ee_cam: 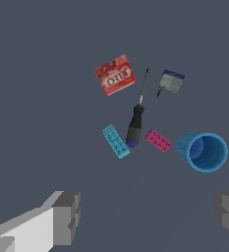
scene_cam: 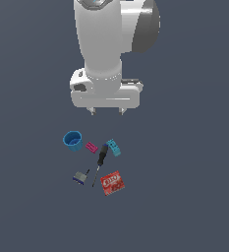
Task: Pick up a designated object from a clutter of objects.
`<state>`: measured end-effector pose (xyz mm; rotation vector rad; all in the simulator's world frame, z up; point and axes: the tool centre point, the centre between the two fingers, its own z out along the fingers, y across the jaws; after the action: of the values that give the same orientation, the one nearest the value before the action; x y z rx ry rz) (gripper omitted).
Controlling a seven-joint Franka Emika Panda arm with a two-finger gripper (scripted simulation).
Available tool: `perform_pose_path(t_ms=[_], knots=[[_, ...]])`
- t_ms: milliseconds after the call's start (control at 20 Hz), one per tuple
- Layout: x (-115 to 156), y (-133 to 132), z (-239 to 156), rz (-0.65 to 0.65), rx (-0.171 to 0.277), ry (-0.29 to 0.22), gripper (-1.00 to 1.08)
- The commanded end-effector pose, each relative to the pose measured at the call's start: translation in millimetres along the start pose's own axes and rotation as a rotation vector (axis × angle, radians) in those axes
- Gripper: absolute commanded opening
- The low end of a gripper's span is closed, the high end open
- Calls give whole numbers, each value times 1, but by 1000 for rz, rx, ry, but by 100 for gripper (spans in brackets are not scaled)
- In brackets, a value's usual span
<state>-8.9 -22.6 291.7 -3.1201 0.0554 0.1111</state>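
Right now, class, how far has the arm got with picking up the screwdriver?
Done: nothing visible yet. The screwdriver lies flat between the teal brick and magenta brick. In hand: the gripper hangs open above the clutter, holding nothing. Left: descend, grasp, lift.

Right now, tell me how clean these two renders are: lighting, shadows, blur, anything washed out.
Exterior view: flat, even light, no cast shadows under the clutter; the screwdriver and the red box look small and soft, the box print barely legible. Wrist view: crisper, the screwdriver's thin shaft stands out, and the blue cup shows shading inside. The open claw is cropped by the frame edge. No glare anywhere.
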Motion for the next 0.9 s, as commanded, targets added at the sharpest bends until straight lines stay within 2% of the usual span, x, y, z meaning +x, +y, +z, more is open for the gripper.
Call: perform_pose_path(t_ms=[0, 400, 850], knots=[[0, 0, 0, 0, 0, 0, 100], [2, 16, -9, -11, -20, 4, 100], [10, 17, 2, 1, -19, 7, 100]])
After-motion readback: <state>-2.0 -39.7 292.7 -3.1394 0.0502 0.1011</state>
